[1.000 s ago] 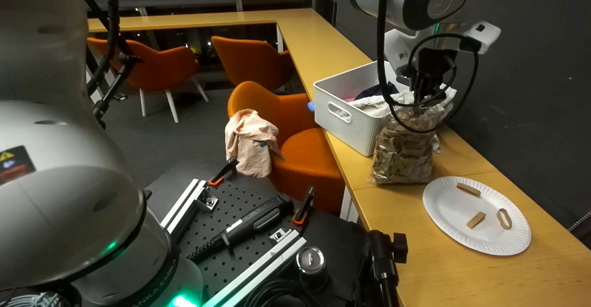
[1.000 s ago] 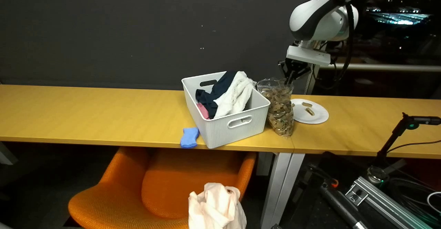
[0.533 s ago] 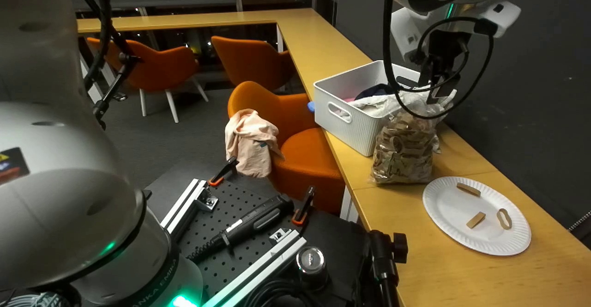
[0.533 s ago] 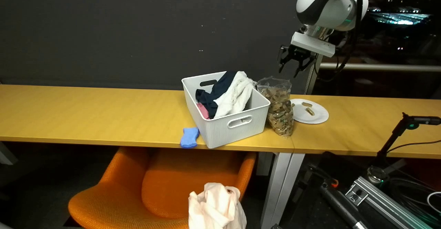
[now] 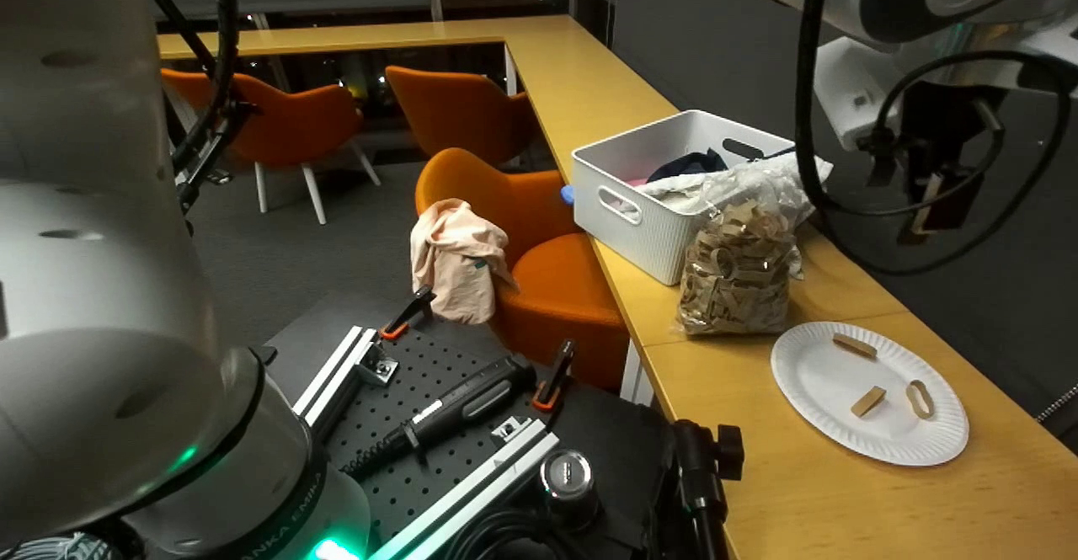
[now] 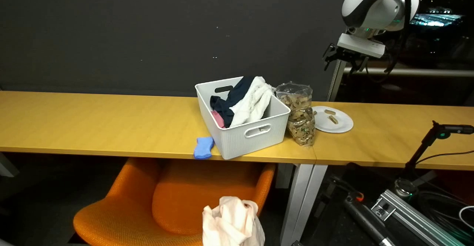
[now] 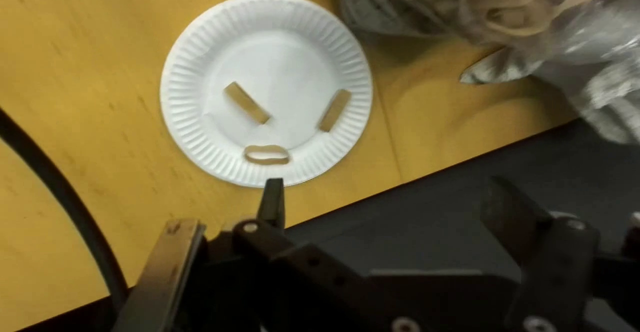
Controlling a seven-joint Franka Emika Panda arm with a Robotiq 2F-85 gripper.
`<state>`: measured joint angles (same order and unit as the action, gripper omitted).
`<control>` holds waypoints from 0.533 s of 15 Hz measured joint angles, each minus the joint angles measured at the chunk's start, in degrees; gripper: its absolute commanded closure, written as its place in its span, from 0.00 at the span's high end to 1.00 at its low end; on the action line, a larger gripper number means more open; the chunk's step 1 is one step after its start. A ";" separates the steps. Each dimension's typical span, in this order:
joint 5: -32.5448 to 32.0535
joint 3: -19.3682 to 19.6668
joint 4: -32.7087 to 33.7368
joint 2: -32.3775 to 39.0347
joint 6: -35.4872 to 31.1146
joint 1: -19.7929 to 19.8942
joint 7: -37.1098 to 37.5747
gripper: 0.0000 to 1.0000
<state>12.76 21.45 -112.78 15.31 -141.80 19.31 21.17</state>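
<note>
The table bears a bin, bag, plate and, seemingly, blue cloth.

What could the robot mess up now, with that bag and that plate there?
Maybe these things! If bumped, the tall plastic bag of rubber bands could tip and spill. The black cable hangs in a loop beside the open gripper, so it might snag the bag. And if the gripper comes down too low over the paper plate, it could push it and scatter the three loose rubber bands on it.
</note>
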 measured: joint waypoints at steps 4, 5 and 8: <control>-3.39 3.08 0.58 3.64 0.05 1.69 1.58 1.00; -4.01 3.76 0.40 4.31 0.05 1.85 1.82 1.00; -4.34 4.41 -0.02 6.91 -0.06 2.45 2.03 1.00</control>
<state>8.41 25.87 -112.80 22.22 -141.86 21.76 23.21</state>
